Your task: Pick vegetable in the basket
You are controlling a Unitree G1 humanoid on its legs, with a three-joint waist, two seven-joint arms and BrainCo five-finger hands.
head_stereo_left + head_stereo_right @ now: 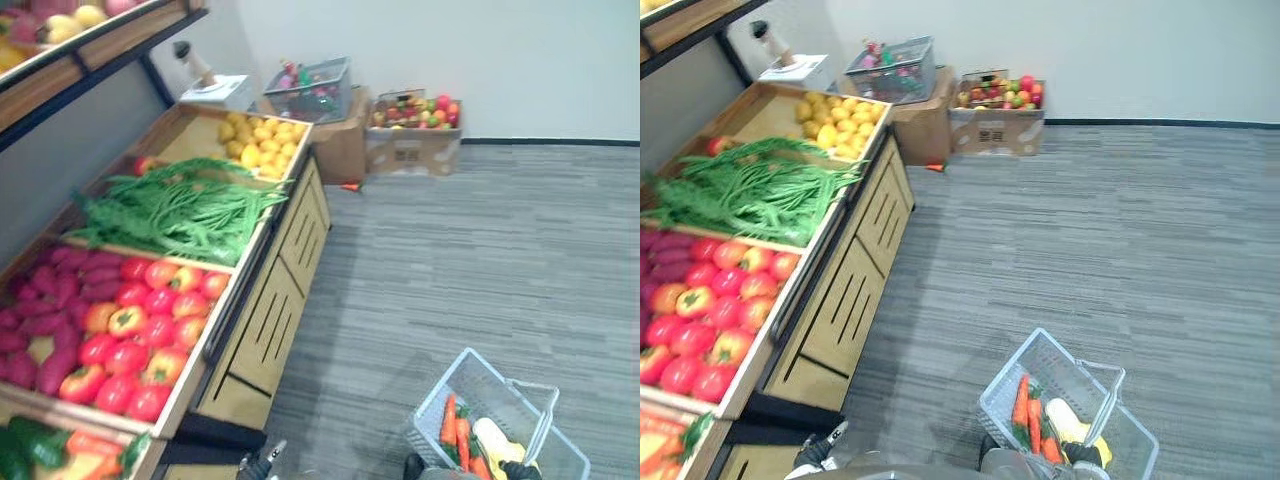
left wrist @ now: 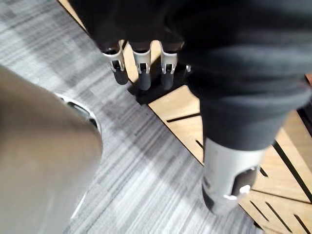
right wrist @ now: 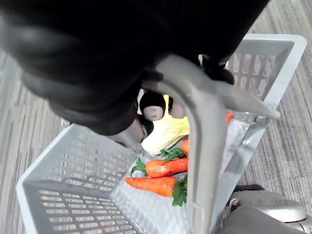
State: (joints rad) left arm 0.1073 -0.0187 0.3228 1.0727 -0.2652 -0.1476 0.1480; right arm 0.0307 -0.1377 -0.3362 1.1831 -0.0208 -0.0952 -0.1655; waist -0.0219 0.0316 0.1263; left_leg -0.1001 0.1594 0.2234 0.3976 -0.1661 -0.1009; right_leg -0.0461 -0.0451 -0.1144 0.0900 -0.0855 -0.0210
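1. Your right hand point(image 3: 152, 105) is closed round the grey handle point(image 3: 200, 146) of the basket point(image 3: 73, 195). In the right wrist view its dark-tipped fingers curl round the bar from behind.
2. The basket hangs low on your right, over the grey carpet floor point(image 1: 480, 260) and well apart from the produce stand point(image 1: 270, 300).
3. Basket contents: a few orange carrots point(image 3: 161, 168) with green tops lie along the bottom. A pale yellow vegetable point(image 3: 168, 131) lies just beside them, under your hand. You cannot tell what kind it is.
4. Your left hand point(image 2: 161, 39) holds nothing. Its fingers point(image 2: 142, 73) hang straight and relaxed and its thumb point(image 2: 226, 175) stands apart from them. In the left wrist view they point down along the slatted wooden front of the stand without touching it.
5. The stand is on your left, with the vegetables still to pick lying in its sloped wooden bins:
   - the far bin holds yellow fruits point(image 1: 262, 140);
   - the next bin holds a heap of green beans point(image 1: 180, 210);
   - nearer to you, red and orange tomatoes point(image 1: 140, 330) fill the side of a bin towards the aisle, with purple sweet potatoes point(image 1: 50, 300) beside them on the inner side;
   - the nearest bin holds dark green vegetables point(image 1: 30, 445) and some orange ones, cut off by the edge of the view.
6. Against the far wall stands a cardboard box point(image 1: 412, 150) of mixed produce, and next to it is a grey plastic basket on another box.
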